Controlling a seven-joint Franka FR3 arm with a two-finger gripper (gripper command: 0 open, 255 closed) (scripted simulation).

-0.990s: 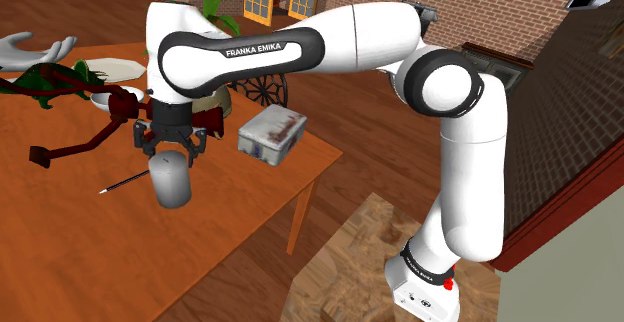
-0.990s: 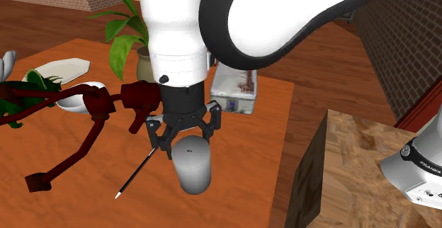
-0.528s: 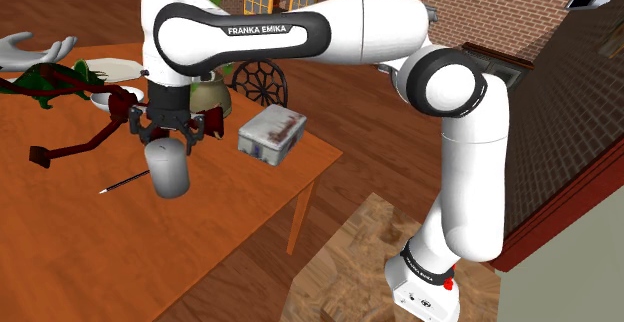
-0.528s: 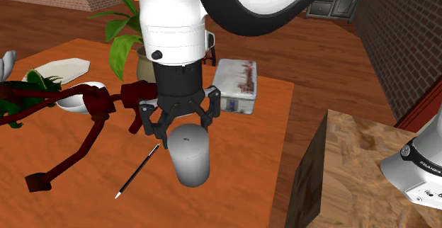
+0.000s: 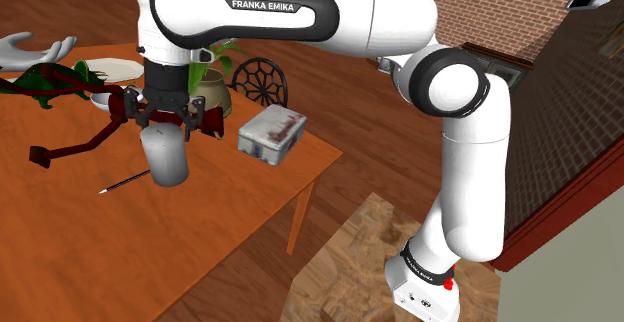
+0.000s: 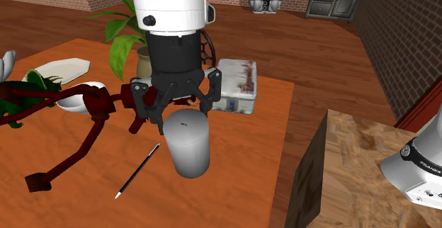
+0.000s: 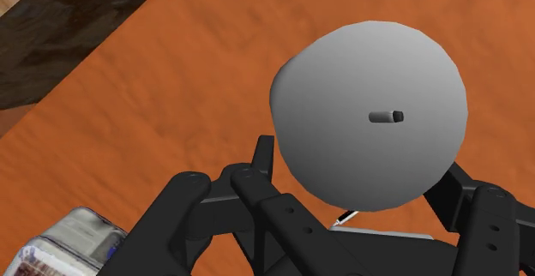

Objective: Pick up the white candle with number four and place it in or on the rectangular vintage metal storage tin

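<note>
grey candle upright, wick up

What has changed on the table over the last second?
The tool, shut on the grey candle, has lifted it higher above the table and carried it slightly toward the shoulder view's left. The tin, the black pen and the dark red branch stayed put.

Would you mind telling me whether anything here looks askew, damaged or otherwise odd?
Nothing is spilled or broken. The candle is held roughly upright in the hand; it is plain grey, with no number showing. The tin sits flat near the table edge, its lid stained rusty red.
</note>
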